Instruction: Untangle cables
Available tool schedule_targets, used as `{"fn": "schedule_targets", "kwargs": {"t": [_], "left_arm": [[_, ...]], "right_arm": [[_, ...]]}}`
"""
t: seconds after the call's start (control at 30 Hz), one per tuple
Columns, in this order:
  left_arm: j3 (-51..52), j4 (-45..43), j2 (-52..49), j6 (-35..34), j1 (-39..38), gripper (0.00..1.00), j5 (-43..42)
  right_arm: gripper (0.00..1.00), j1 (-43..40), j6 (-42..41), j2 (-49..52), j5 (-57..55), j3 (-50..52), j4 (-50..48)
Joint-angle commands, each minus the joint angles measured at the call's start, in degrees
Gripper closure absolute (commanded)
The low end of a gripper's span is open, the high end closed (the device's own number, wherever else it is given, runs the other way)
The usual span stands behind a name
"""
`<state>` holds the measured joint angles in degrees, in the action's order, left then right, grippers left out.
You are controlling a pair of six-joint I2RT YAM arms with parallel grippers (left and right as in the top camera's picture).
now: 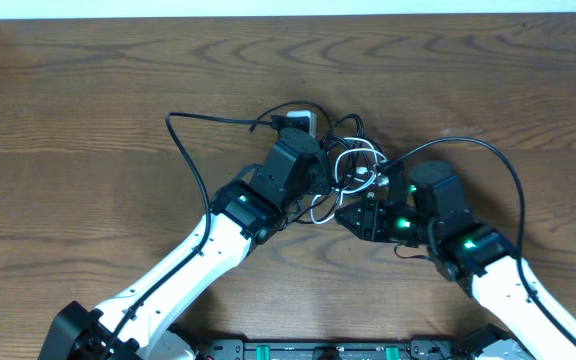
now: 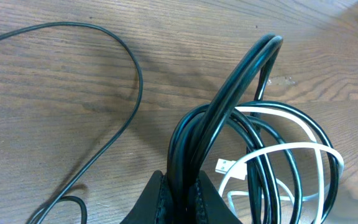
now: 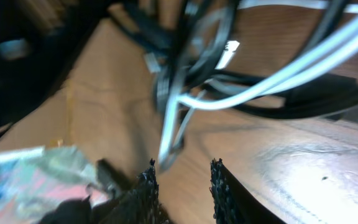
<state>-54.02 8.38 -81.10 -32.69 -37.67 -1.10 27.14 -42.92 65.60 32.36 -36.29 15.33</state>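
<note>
The wooden bench (image 1: pixel 88 90) fills the scene, and the two arms meet near its middle: the left arm (image 1: pixel 198 250) reaches in from the lower left, the right arm (image 1: pixel 508 270) from the lower right. Between their tips lies the knot of cables (image 1: pixel 348 160), several black loops wound together with a white cable (image 2: pixel 291 149) threaded through them. The left gripper (image 2: pixel 184 186) is clamped on a bunch of the black loops, which arch up out of it. The right gripper (image 3: pixel 182 171) stands slightly parted just beside the knot. One pale strand hangs down by its left finger, though the blur there hides whether they touch. A small white plug (image 2: pixel 224 166) lies among the loops.
</note>
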Motion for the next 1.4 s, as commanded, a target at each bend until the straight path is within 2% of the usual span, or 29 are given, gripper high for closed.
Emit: {"fn": "schedule_targets", "kwargs": {"t": [0.0, 0.07, 0.2, 0.27, 0.47, 0.6, 0.77, 1.1, 1.27, 1.37], "left_arm": [[-0.6, -0.3, 0.6, -1.1, 0.0, 0.92, 0.6], [-0.6, -0.3, 0.6, -1.1, 0.0, 0.92, 0.3], [-0.6, 0.0, 0.6, -1.0, -0.1, 0.92, 0.3], [-0.6, 0.6, 0.6, -1.0, -0.1, 0.93, 0.3], [-0.6, 1.5, 0.6, 0.5, 0.0, 0.92, 1.9], [-0.6, 1.9, 0.6, 5.1, 0.0, 0.92, 7.5], [-0.6, 1.9, 0.6, 7.4, 0.0, 0.92, 15.6], [-0.6, 1.9, 0.6, 10.0, 0.0, 0.92, 15.8], [-0.6, 1.9, 0.6, 10.0, 0.0, 0.92, 15.8], [-0.6, 1.9, 0.6, 9.9, 0.0, 0.92, 15.7]], "right_arm": [[0.73, 2.6, -4.7, 2.8, -9.1, 0.0, -2.9], [0.74, 3.0, -5.6, 4.0, -8.9, 0.0, -5.0], [0.87, 3.2, -6.3, 5.4, -6.9, 0.0, -8.8], [0.99, 3.2, -6.3, 5.4, -7.1, 0.0, -9.0], [0.99, 3.2, -3.5, 5.2, -7.9, 0.0, -7.9], [0.99, 2.3, -0.5, 3.8, -10.5, 0.0, -0.7], [0.99, 0.6, 1.5, -0.4, -23.0, 0.0, 15.0], [0.99, -2.9, -0.7, -5.3, -47.0, 0.0, 29.5], [0.99, -9.0, -0.8, -5.3, -48.7, 0.0, 30.7], [0.89, -13.9, -0.3, -5.3, -42.9, 0.0, 28.9]]}}
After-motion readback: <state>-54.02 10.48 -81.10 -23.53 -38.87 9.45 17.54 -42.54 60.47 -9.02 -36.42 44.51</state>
